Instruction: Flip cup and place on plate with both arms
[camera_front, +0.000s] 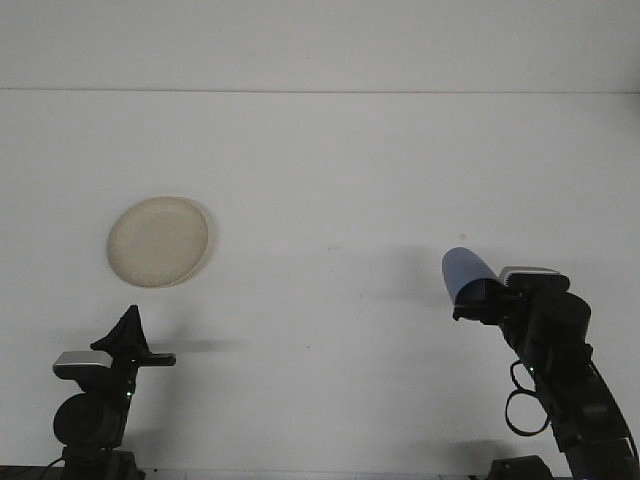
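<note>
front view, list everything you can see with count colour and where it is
plate: 1, cream, flat on the table at the left, nothing on it
cup: 1, blue, at the right, held up off the table in the right gripper, tilted
table: 1, white, fills most of the view
left gripper: 1, black, bottom left, near edge of the table, below the plate, holding nothing
right gripper: 1, black, bottom right, closed on the cup's lower end

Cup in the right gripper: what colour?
Blue. The cup shows only in the front view, held tilted by the right gripper.
</note>
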